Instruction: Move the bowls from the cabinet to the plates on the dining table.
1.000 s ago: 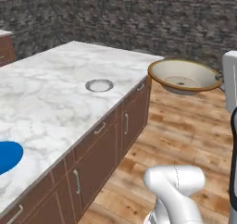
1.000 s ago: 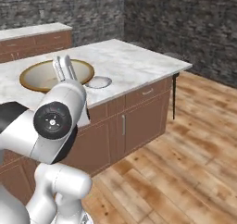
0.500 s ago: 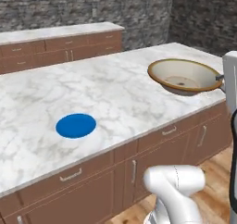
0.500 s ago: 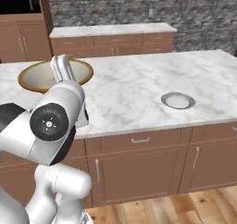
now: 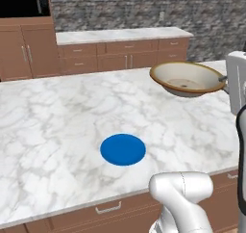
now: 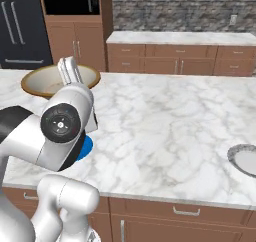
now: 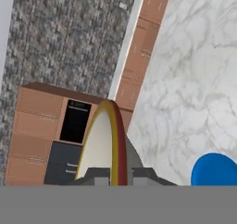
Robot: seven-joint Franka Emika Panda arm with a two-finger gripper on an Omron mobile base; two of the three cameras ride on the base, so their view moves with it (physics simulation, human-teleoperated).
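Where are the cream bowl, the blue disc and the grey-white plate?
cream bowl (image 5: pixel 185 80), left base view, inner floor.
blue disc (image 5: pixel 123 149), left base view, flat middle.
grey-white plate (image 6: pixel 246 159), right base view, its visible left part.

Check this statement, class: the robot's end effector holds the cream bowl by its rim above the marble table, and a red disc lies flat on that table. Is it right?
One detail is wrong: the disc is blue, not red, as the left base view shows. The end effector does hold the cream bowl by its rim above the marble table.
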